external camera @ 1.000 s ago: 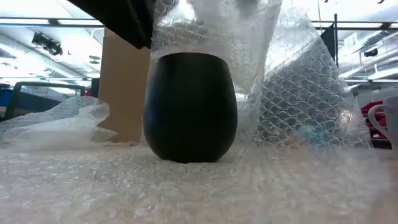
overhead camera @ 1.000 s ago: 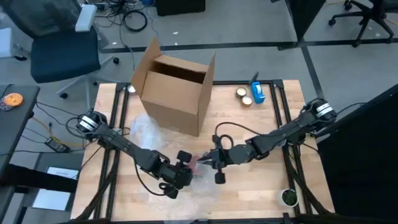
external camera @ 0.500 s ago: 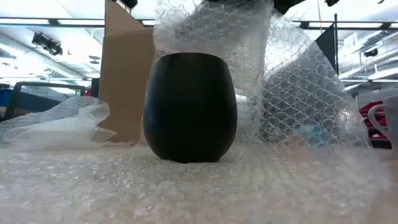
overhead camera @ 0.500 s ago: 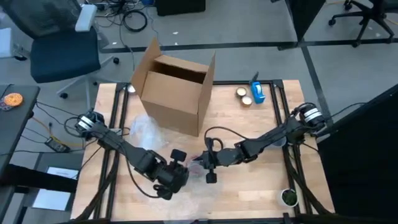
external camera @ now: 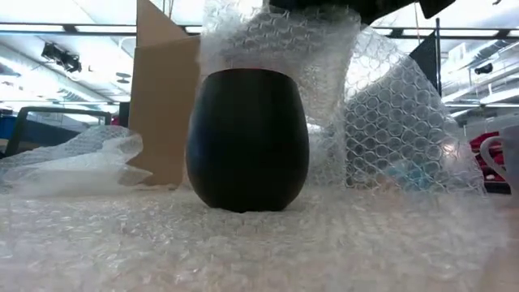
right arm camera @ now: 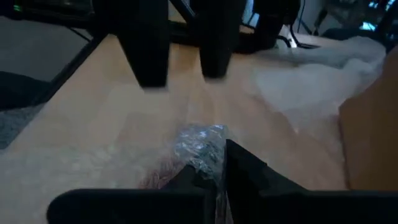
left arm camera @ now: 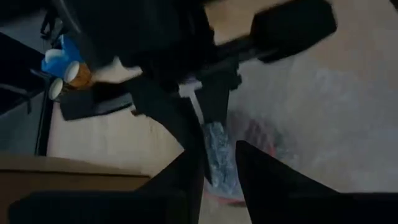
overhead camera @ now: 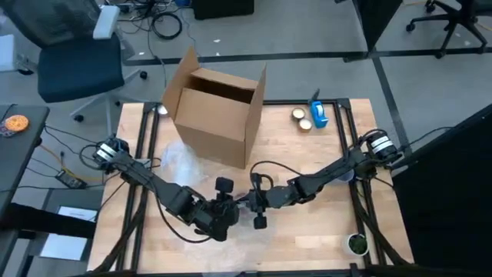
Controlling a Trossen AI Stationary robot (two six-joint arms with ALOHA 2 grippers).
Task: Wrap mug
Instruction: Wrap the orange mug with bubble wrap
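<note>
A dark, round-bellied mug (external camera: 247,138) stands upright on a sheet of bubble wrap (external camera: 259,243) near the table's front middle. Part of that sheet (external camera: 340,97) is drawn up behind and above the mug. My right gripper (overhead camera: 252,205) is shut on a gathered bunch of the wrap (right arm camera: 200,144) over the mug. My left gripper (overhead camera: 224,209) faces it from the left. It is open, and its fingers (right arm camera: 148,50) stand just short of the bunch. In the high view both grippers hide the mug. My right gripper pinches a crumpled bunch of the bubble wrap (right arm camera: 202,149) between its two fingers, several layers gathered together. It comes roughly level from the table's right. The held wrap is lifted above the mug's rim, and the rest of the sheet lies on the table under the mug.
An open cardboard box (overhead camera: 219,108) stands at the back middle. Tape rolls and a blue item (overhead camera: 311,117) lie at the back right. More crumpled wrap (overhead camera: 178,163) lies left of the box. A white mug (external camera: 501,158) shows at the low view's right edge.
My right gripper has moved toward the table's left with the wrap bunch, carrying it above the mug. My left gripper dipped toward the near edge, then came back up toward the right gripper. The mug has stayed in place.
</note>
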